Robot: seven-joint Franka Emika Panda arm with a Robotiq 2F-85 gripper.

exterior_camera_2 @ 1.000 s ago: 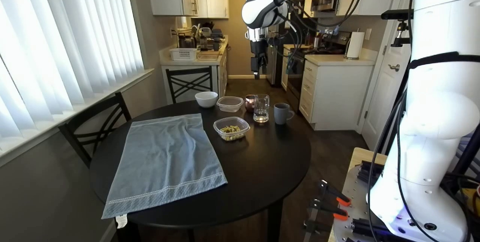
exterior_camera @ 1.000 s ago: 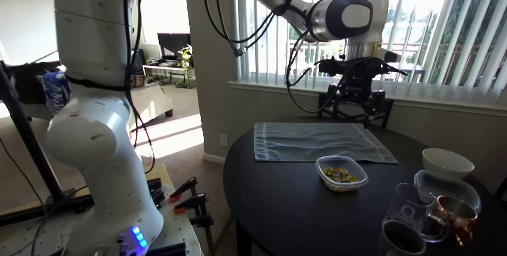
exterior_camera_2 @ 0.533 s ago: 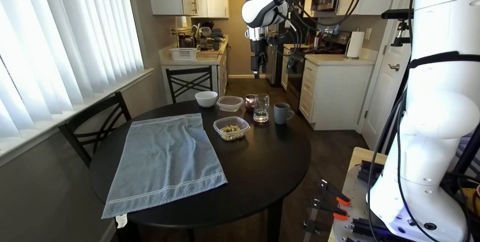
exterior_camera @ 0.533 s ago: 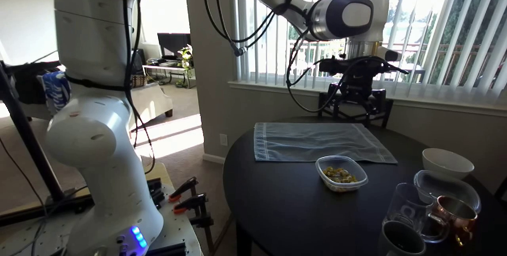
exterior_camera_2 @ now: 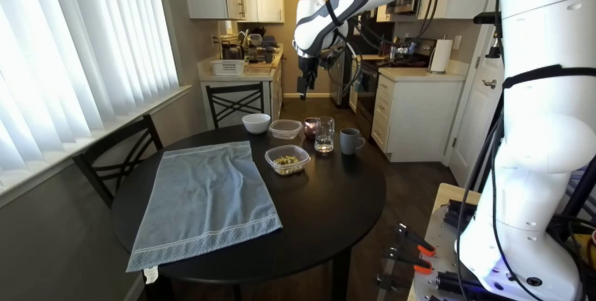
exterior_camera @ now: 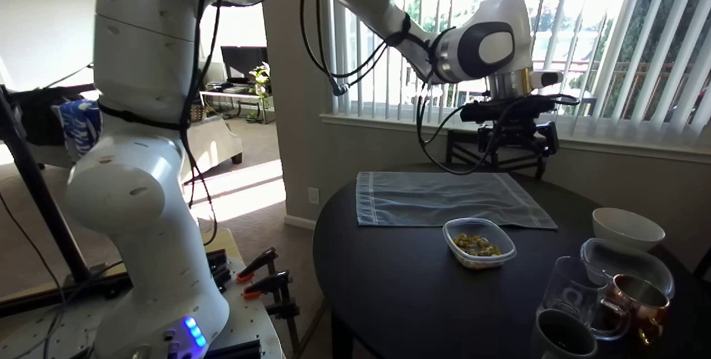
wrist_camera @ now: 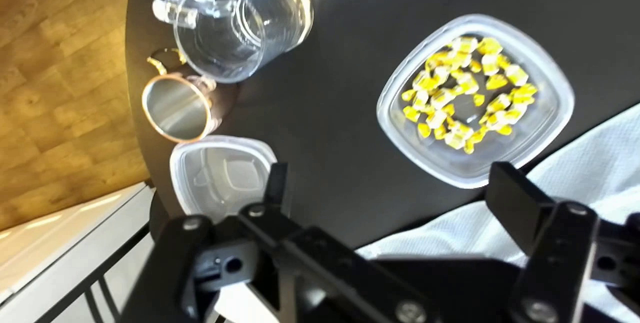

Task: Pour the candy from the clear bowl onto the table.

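My fingers [wrist_camera: 517, 208] stand wide apart with nothing between them, well above the table [exterior_camera: 400, 287] in both exterior views. From the gap's middle in the wrist view, the clear bowl [wrist_camera: 561, 98] sits upright between 1 and 2 o'clock, the candy [wrist_camera: 467, 83] loose on its floor. I judge the bowl thin plastic: light, bendy, slick. A hard squeeze could bow its wall, and the candy should slide toward whichever side dips. I would turn and pinch the rim at its own 7 to 8 o'clock, 1 finger inside, 1 outside. The cloth [wrist_camera: 595, 173] lies just beside its 4 to 5 o'clock. Farther out, a 2nd clear container [wrist_camera: 227, 178] sits at my 9 o'clock, the glass mug [wrist_camera: 245, 28] between 10 and 11.
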